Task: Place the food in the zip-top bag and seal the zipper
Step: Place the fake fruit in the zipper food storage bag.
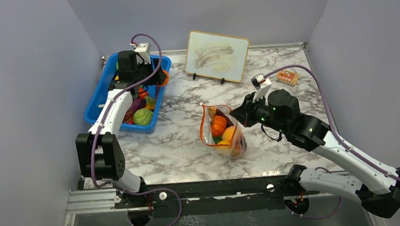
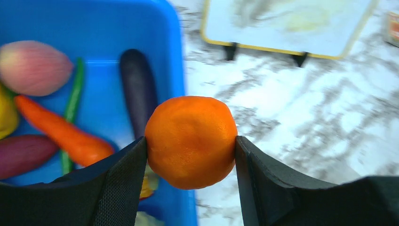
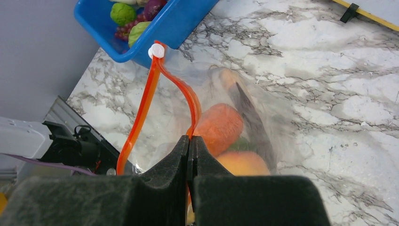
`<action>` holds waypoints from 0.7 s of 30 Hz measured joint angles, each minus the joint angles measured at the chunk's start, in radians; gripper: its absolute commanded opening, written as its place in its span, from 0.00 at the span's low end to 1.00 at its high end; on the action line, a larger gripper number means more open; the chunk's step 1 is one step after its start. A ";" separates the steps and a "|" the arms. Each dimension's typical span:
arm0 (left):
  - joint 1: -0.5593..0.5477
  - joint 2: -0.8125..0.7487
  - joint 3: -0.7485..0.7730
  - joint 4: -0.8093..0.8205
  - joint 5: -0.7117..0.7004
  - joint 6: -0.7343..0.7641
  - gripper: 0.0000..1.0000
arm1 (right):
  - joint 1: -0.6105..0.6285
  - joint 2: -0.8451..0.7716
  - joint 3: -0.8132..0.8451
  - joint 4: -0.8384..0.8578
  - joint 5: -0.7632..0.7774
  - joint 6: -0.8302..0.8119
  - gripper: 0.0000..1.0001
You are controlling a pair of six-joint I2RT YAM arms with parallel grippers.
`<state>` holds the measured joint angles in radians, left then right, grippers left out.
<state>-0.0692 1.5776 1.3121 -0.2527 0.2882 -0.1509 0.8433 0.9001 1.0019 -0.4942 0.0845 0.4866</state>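
Note:
My left gripper (image 2: 190, 147) is shut on an orange (image 2: 190, 141), one of the food pieces, and holds it over the right rim of the blue bin (image 2: 94, 23). More food lies in the bin: a carrot (image 2: 66, 134), a dark purple piece (image 2: 139, 89) and a peach (image 2: 33, 66). The clear zip-top bag (image 1: 222, 132) lies mid-table with several fruits inside. My right gripper (image 3: 190, 139) is shut on the bag's orange-red zipper (image 3: 146, 99) and holds the mouth up and apart. The white slider tab (image 3: 156, 51) sits at the strip's far end.
A picture board on a stand (image 1: 217, 55) stands at the back centre. A small orange block (image 1: 288, 77) lies at the back right. Grey walls close in the left, right and back of the marble table (image 1: 188, 119).

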 measured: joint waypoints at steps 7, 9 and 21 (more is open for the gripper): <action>-0.132 -0.146 -0.100 0.014 0.191 -0.039 0.38 | 0.000 0.000 -0.002 0.003 0.003 0.003 0.01; -0.175 -0.191 -0.120 0.019 0.228 -0.051 0.38 | 0.000 0.000 -0.006 0.011 0.005 0.006 0.01; -0.308 -0.426 -0.203 0.077 0.406 -0.188 0.35 | 0.000 0.005 -0.021 0.033 0.008 0.010 0.01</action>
<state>-0.3775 1.1519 1.1095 -0.1757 0.6941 -0.3386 0.8433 0.9051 0.9806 -0.4614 0.0929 0.4965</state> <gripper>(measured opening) 0.641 0.014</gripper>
